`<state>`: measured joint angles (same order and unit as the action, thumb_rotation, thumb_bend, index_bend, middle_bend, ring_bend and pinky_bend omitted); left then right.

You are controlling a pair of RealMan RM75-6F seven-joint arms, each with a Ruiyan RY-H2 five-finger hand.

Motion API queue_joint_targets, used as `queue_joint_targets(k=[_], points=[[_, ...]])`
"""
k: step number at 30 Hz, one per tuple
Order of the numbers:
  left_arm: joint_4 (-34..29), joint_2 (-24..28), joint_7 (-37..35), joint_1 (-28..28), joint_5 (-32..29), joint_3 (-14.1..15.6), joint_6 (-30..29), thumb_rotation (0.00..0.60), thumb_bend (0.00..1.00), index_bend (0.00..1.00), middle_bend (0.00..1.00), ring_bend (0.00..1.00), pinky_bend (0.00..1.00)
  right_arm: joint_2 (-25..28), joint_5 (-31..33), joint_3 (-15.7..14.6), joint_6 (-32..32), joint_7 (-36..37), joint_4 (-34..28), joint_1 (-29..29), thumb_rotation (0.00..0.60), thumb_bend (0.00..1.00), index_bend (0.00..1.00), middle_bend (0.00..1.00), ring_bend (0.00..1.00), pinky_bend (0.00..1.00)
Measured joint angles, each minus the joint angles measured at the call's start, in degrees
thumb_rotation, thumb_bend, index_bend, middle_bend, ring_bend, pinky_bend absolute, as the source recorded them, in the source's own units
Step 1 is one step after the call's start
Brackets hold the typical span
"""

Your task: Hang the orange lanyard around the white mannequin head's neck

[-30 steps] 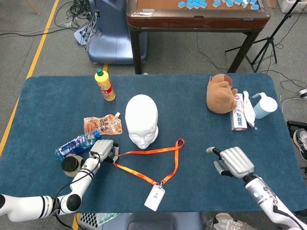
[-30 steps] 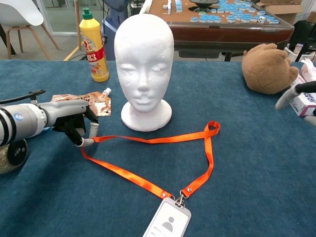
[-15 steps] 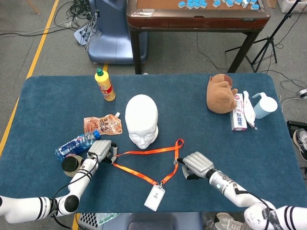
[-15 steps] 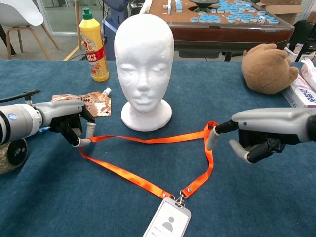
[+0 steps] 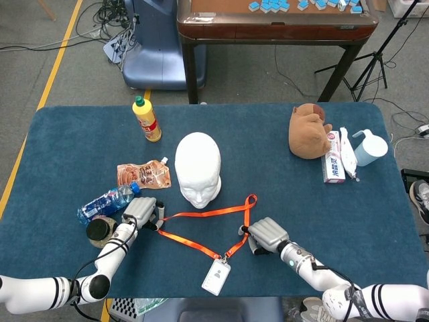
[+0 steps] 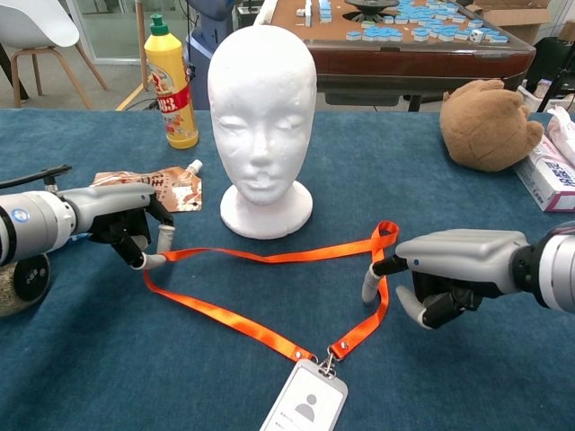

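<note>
Reaching for the orange lanyard (image 6: 269,256) at lower centre: left hand (image 6: 135,235) pinching its left end, right hand (image 6: 440,278) half-curled beside the strap, grip unclear; next, secure both sides, then lift over the white mannequin head (image 6: 262,117).

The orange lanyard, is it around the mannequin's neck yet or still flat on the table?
Still on the table. The orange lanyard lies spread in a loop in front of the white mannequin head, with its badge nearest the camera.

The right hand (image 6: 442,277) now sits low on the counter (image 6: 503,377) against the right-hand run of the orange lanyard (image 6: 269,256), having swept in from the far right edge. Its fingertips (image 6: 369,287) touch the strap, where earlier they hovered just short of it.
</note>
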<state>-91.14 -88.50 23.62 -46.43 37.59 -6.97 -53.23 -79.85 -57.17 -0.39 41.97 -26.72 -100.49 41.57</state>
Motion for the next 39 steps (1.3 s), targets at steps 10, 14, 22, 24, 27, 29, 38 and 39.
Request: queue_joint_targets(k=[10, 14, 22, 24, 27, 29, 38, 39], points=[[0.98, 0.18, -0.89, 0.37, 0.44, -0.03, 0.43, 0.600, 0.35, 0.59, 0.98, 0.95, 0.90, 2.83, 0.47, -3.79, 3.93, -0.54, -2.12, -1.71, 0.459, 0.78, 0.26, 0.99, 1.00, 1.00], [1.67, 0.07, -1.23, 0.49, 0.60, -0.03, 0.74, 0.600, 0.35, 0.59, 0.99, 0.95, 0.90, 6.01, -1.57, -6.31, 6.37, 0.21, -4.13, -4.11, 0.451, 0.74, 0.26, 0.99, 1.00, 1.00], [1.89, -0.19, -1.21, 0.57, 0.76, 0.01, 0.80, 0.600, 0.35, 0.59, 0.99, 0.95, 0.90, 10.56, -8.17, -10.19, 11.31, 1.95, -7.41, -8.79, 0.443, 0.45, 0.25, 0.99, 1.00, 1.00], [1.82, -0.23, -1.07, 0.54, 0.76, 0.05, 0.83, 0.600, 0.35, 0.59, 0.99, 0.95, 0.90, 10.82, -10.66, -10.39, 13.73, 2.39, -7.68, -10.15, 0.444, 0.33, 0.23, 0.99, 1.00, 1.00], [1.49, -0.21, -0.85, 0.52, 0.84, 0.14, 0.76, 0.600, 0.35, 0.59, 0.99, 0.95, 0.90, 10.24, -13.28, -9.99, 17.06, 2.84, -7.35, -11.74, 0.453, 0.25, 0.23, 0.99, 1.00, 1.00], [1.19, -0.09, -0.73, 0.53, 0.90, 0.17, 0.62, 0.600, 0.35, 0.59, 0.99, 0.95, 0.90, 9.29, -15.10, -9.35, 19.11, 3.25, -6.82, -12.74, 0.454, 0.24, 0.23, 0.99, 1.00, 1.00], [0.49, 0.77, -0.95, 0.89, 1.11, 0.22, 0.48, 0.600, 0.35, 0.59, 0.99, 0.95, 0.90, 7.18, -18.82, -6.19, 19.29, 4.88, -6.10, -13.13, 0.458, 0.24, 0.25, 0.99, 1.00, 1.00], [0.43, 0.86, -1.01, 0.94, 1.19, 0.23, 0.48, 0.600, 0.35, 0.59, 0.99, 0.95, 0.90, 7.16, -19.15, -6.04, 19.13, 5.45, -6.14, -13.08, 0.458, 0.24, 0.26, 0.99, 1.00, 1.00]])
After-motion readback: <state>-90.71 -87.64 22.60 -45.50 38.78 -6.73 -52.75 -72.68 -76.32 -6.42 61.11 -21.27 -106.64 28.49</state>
